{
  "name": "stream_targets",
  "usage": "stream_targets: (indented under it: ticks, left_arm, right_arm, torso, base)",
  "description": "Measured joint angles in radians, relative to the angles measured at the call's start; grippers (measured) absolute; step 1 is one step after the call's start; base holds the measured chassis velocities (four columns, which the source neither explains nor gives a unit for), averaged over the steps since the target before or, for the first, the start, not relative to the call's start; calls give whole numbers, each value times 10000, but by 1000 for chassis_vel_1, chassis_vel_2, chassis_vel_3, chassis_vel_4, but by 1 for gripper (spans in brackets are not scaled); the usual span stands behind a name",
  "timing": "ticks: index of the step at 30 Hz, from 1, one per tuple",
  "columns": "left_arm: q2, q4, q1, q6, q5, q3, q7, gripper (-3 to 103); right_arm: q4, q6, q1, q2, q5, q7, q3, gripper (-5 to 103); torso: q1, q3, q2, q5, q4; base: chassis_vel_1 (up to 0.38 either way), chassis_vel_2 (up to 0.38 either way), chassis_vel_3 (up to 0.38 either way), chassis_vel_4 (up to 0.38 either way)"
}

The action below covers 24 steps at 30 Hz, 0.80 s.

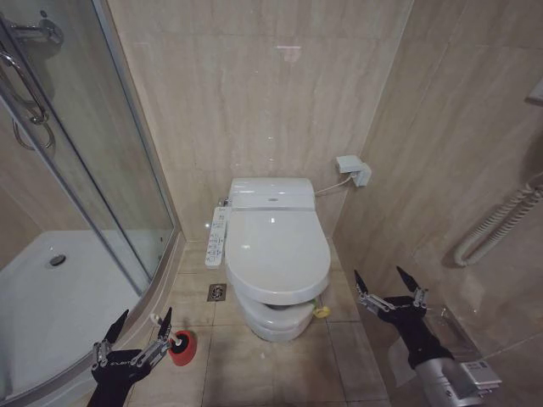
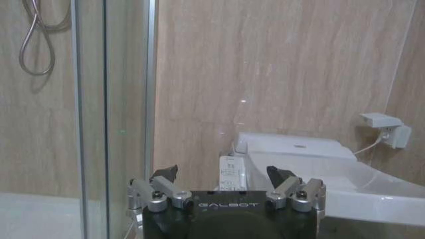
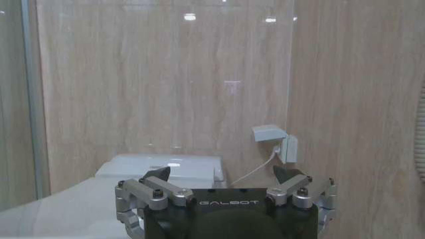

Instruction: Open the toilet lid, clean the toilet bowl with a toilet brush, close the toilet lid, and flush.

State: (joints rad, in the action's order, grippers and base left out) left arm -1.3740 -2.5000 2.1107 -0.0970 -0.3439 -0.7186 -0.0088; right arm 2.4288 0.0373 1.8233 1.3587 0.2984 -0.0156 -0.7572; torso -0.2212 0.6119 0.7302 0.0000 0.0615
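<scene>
Where head view looks, toilet brush (image 1: 174, 339).

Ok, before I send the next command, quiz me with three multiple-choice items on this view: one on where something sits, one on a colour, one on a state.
1. Where is the toilet brush in its holder?
A. on the floor near the left gripper
B. on top of the toilet lid
C. inside the shower

2. What colour is the brush holder cup?
A. blue
B. red
C. white

3. What state is the toilet lid in?
A. raised against the wall
B. removed
C. down, covering the bowl

Answers:
1 A, the holder stands on the floor tiles by the shower's edge, just beside the left gripper.
2 B, the cup shows red in the head view.
3 C, the lid lies flat over the toilet; both the left gripper and the right gripper are open and away from it.
</scene>
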Motion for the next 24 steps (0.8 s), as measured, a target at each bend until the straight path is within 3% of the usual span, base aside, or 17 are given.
stream_targets:
  ticks: [6,15,24]
  left_arm:
    - [0,0,0,0,0,1,0,92]
    - [0,0,0,0,0,1,0,92]
    - [0,0,0,0,0,0,0,92]
  right_arm:
    - [518,285,433,69,98,59,102,100]
    - [595,-201,1136,435,-568,60,300,100]
    - [738,70,1523,649,-417,306,511,100]
  torso:
    - [0,0,0,-2,1]
    - [0,0,0,0,3]
    - [-1,0,-1,-1,3]
  base:
    - [0,0,0,0]
    - [0,0,0,0]
    - [0,0,0,0]
